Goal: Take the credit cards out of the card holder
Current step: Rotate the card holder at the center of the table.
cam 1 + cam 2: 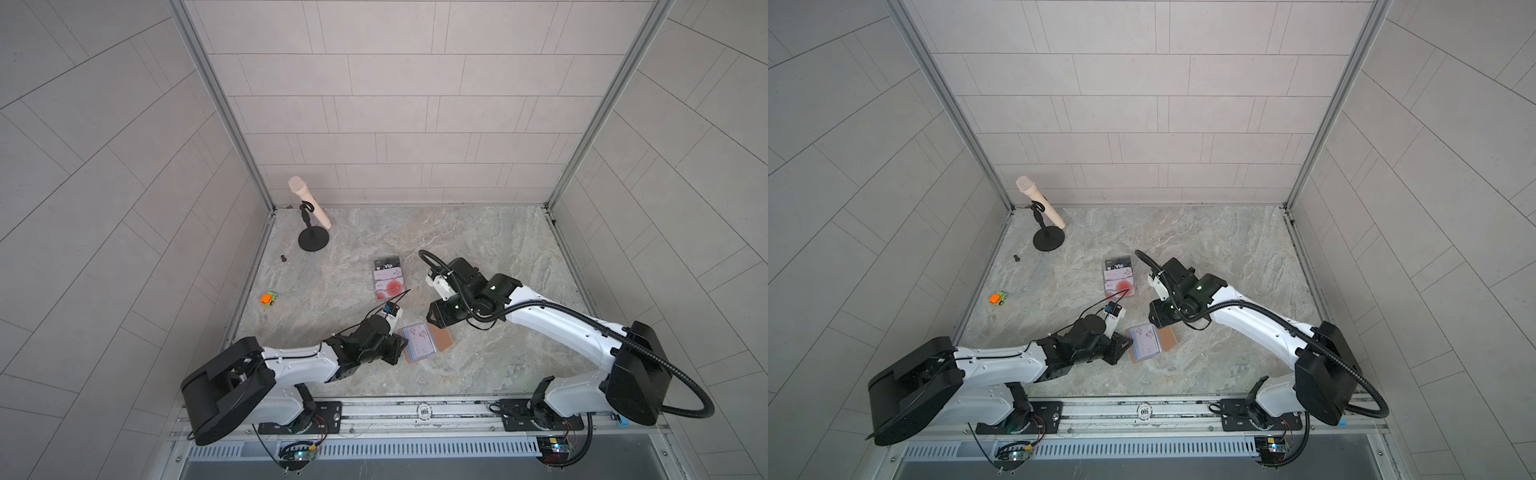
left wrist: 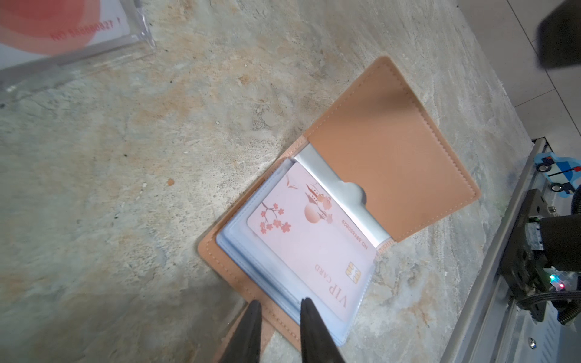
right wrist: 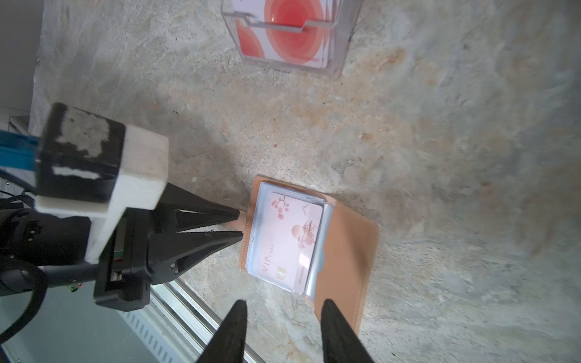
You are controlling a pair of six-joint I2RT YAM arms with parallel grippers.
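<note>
The card holder [image 1: 424, 343] lies open on the worktop [image 1: 498, 249], close to the front edge and about midway along it. One half is a tan flap with a silver-grey piece [image 2: 339, 185] showing at its pocket slot. The other half carries a stack of clear plastic sleeves [image 2: 251, 261]. A pink VIP card [image 2: 308, 239] sits inside the top sleeve, face up.

My left fingers [image 3: 229, 217] are drawn narrow, with only a slim gap between them. Their tips are at the holder's edge on the sleeve side. In the left wrist view one tip is over the tan border and the other over the sleeves. I cannot tell whether they pinch the holder or only press against it.

My right fingers [image 3: 239, 317] stand moderately apart with nothing between them. They hang above the worktop just beside the holder and do not touch it.

Behind the holder, toward the middle of the worktop and apart from it, stands a clear card stand [image 1: 387, 278] holding cards with red circles and a dark Vip card. A microphone on a stand [image 1: 309, 208] is in the back left corner. A small orange and green toy car [image 1: 270, 298] sits near the left edge.
</note>
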